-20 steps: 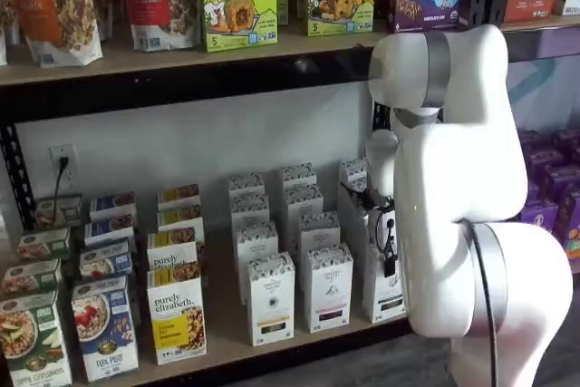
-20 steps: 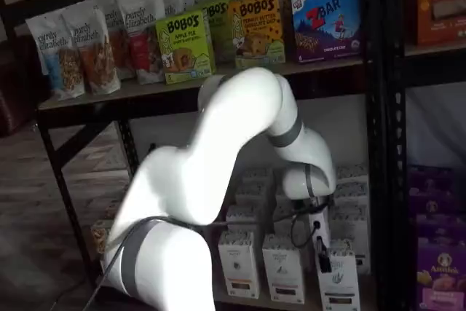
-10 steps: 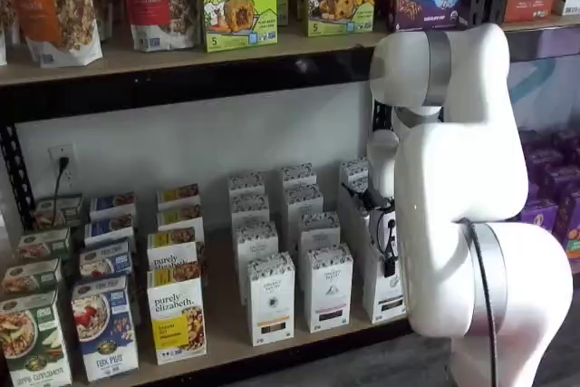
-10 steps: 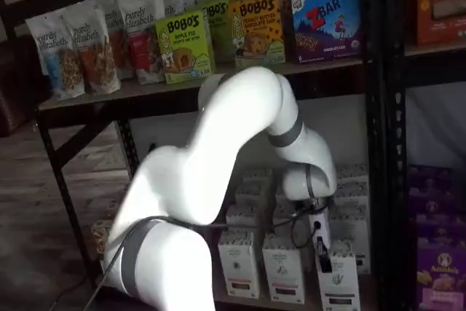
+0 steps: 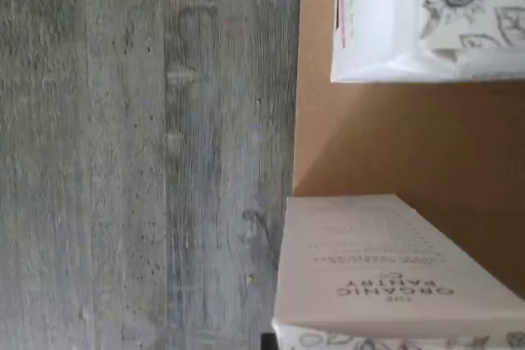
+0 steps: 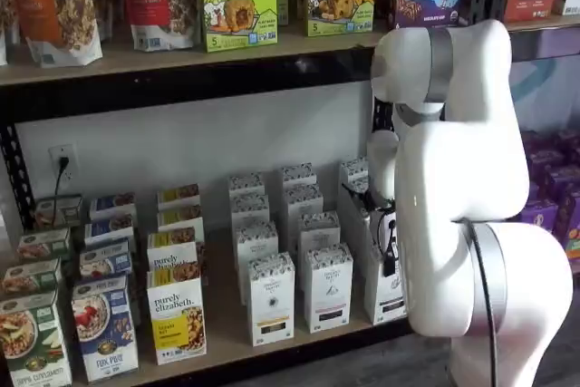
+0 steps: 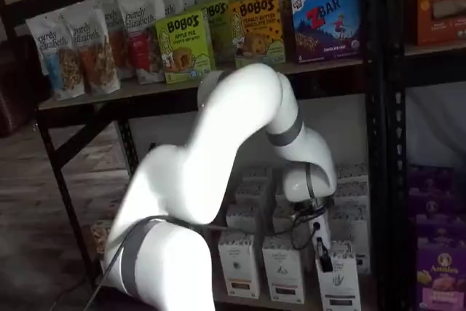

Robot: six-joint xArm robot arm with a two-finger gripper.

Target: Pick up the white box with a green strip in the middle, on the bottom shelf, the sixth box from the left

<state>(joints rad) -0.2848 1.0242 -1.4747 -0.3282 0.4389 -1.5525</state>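
Note:
The white box (image 6: 384,293) stands at the front right of the bottom shelf (image 6: 225,316), partly behind my arm. It also shows in a shelf view (image 7: 338,285) with a leaf mark on its front. My gripper (image 6: 390,256) hangs right at this box, and one black finger (image 7: 322,256) lies against the top of its front with a cable beside it. The other finger is hidden, so I cannot tell whether the box is gripped. The wrist view shows a white carton (image 5: 385,268) printed ORGANIC PANTRY, close up at the tan shelf's (image 5: 394,137) edge.
Similar white cartons (image 6: 326,287) (image 6: 270,298) stand in rows left of the target. Purely Elizabeth and other cereal boxes (image 6: 177,314) fill the shelf's left part. A black upright (image 7: 378,143) stands right of the box. The upper shelf (image 6: 181,56) holds snack boxes. Grey wood floor (image 5: 148,153) lies below.
The arm's upper joint has shifted slightly up and to the right. The gripper and the white box have hardly moved.

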